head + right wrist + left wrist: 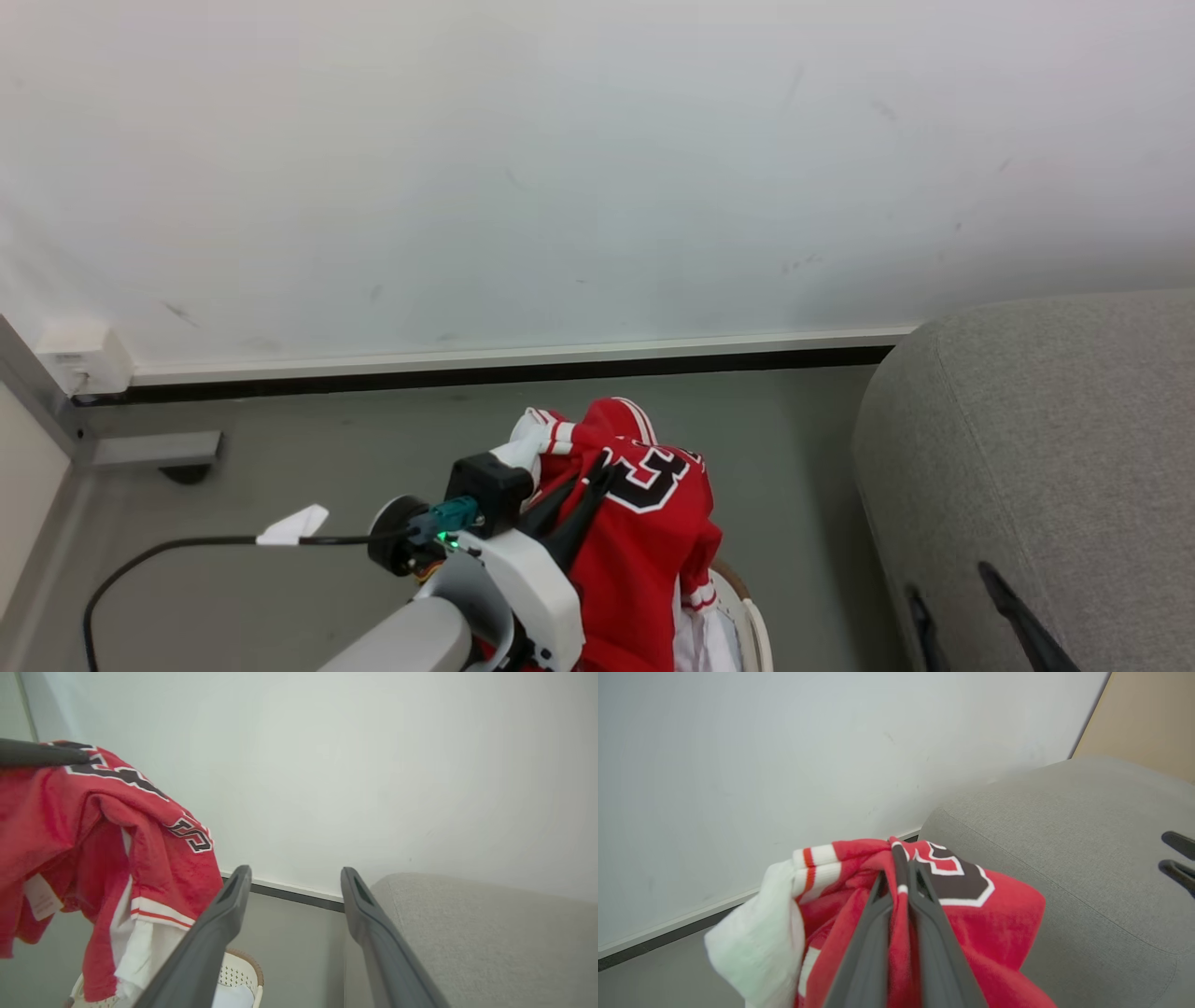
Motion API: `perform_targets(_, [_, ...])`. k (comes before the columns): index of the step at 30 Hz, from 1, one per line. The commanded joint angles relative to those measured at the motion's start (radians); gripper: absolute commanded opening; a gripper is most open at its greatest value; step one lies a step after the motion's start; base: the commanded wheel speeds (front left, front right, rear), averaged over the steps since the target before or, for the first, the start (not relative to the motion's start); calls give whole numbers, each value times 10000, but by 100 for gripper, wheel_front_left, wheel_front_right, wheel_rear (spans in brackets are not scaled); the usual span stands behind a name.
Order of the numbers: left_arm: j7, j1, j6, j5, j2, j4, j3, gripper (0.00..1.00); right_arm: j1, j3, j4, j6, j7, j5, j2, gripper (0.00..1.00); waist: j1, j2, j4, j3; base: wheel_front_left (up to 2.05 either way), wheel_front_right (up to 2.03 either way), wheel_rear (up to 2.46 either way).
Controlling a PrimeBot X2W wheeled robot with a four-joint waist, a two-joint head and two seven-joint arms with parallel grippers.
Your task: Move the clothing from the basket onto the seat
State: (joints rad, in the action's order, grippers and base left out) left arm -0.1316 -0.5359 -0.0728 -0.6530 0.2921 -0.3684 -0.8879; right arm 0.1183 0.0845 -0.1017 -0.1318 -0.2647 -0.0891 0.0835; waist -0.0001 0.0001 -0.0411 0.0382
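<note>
Lift the shirt point(990, 914) up until its hanging end is clear of the basket point(243, 970) under the left fingers point(871, 938). Then swing it right, over the sofa point(1064, 826). The left fingers are pressed together, pinching the shirt's top. The right fingers point(219, 919) are spread wide, holding nothing, just beside the sofa.
</note>
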Motion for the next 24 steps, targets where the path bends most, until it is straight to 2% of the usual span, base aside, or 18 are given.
perform_targets(1, [59,-38,-47,-25,57,170,-31,0,-210,289,4,21,4,191,347,100,1,-1,21,-13,0,0,0])
perform_targets(7, [345,-216,-31,94,67,639,-202,0,-1400,2366,-370,23,4,390,1822,100,1,-1,74,-24,0,0,0])
perform_targets(12, [500,-334,-5,130,7,830,-337,0,-2636,4250,-1024,23,4,126,2493,100,1,-1,160,-2,0,0,0])
perform_targets(17, [644,-443,83,196,-86,972,-506,0,-3801,5777,-1747,23,4,-158,2505,100,1,-1,242,-31,0,0,0])
perform_targets(24, [822,-568,208,230,-274,1098,-774,0,-4983,6592,-2645,23,4,-401,2085,100,1,-1,389,-60,0,0,0])
